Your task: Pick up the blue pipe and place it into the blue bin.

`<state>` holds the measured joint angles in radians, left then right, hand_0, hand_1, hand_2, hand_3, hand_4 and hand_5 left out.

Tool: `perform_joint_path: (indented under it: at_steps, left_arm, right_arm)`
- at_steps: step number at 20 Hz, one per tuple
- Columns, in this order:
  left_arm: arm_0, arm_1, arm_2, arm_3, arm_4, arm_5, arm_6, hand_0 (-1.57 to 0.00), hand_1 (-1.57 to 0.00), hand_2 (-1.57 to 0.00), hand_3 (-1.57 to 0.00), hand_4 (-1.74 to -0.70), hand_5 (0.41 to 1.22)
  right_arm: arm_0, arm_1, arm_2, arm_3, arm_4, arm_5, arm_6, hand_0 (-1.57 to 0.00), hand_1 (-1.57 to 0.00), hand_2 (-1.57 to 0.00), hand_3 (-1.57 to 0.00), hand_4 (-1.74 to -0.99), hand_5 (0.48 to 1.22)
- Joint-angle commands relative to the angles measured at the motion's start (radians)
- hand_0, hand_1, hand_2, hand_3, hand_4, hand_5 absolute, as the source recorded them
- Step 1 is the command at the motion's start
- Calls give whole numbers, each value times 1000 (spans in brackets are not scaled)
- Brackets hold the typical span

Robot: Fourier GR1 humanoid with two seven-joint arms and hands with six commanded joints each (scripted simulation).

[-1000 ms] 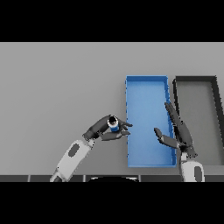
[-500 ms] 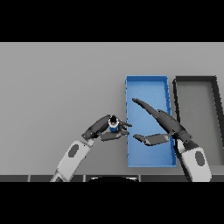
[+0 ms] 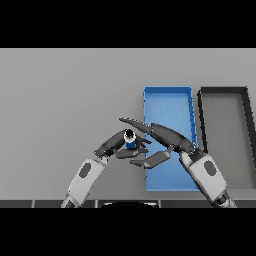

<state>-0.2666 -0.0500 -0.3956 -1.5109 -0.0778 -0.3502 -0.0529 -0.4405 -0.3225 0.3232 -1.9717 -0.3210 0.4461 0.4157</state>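
Observation:
The blue pipe (image 3: 130, 140) is a short blue cylinder with a dark top, held upright just left of the blue bin (image 3: 168, 102). My left hand (image 3: 116, 146) has its fingers curled round it. My right hand (image 3: 162, 136) reaches in from the right across the bin's left wall, fingers straight and spread, fingertips just above and beside the pipe, thumb below it. The bin's near part is partly hidden by the right hand and forearm.
A dark grey bin (image 3: 223, 100) stands right beside the blue bin, on its right. Grey table (image 3: 65, 100) stretches to the left and far side.
My right hand has swung left from over the blue bin until its fingers reach the pipe. The left hand with the pipe has stayed nearly in place.

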Motion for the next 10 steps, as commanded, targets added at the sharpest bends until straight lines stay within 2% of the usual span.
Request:
perform_joint_path:
  at_steps: [1, 4, 6, 7, 8, 9, 10]
  left_arm:
    - [4, -6, 3, -5, 5, -6, 4, -1571, -1571, -1571, -1571, -1469, 1221]
    - [22, -6, 11, -24, -22, -11, 5, -1571, -1571, -1571, -1571, -1469, 1221]
    - [24, -9, 14, -22, -38, -20, 3, -1571, -1571, -1571, -1571, -1467, 1221]
    - [20, -10, 25, -20, -41, -22, 24, -1571, -1571, -1571, -1571, -1465, 1221]
    - [15, -17, 29, -23, -44, -24, 35, -1571, -1571, -1571, -1571, -1462, 1221]
    - [15, -21, 35, -22, -40, -30, 28, -1571, -1571, -1571, -1571, -1517, 1221]
    - [25, -25, 27, -26, -43, -37, 62, -1571, -1571, -1571, -1571, -1560, 1221]
  right_arm:
    - [-31, 15, 14, 22, 14, 2, 13, -7, -16, -66, 1, -1223, 540]
    - [-88, 44, 32, 75, 16, 15, 42, -23, -32, -83, 1, -1186, 521]
    - [-122, 62, 44, 108, 25, 26, 50, -34, -55, -110, -7, -1192, 507]
    - [-139, 70, 48, 123, 25, 32, 57, -69, -108, -166, -44, -1204, 497]
    - [-156, 74, 51, 137, 26, 39, 63, -168, -218, -261, -128, -1233, 487]
    - [-160, 78, 51, 155, 28, 53, 48, -323, -362, -377, -242, -1278, 485]
    - [-166, 85, 56, 160, 23, 61, 44, -507, -530, -538, -401, -1331, 489]
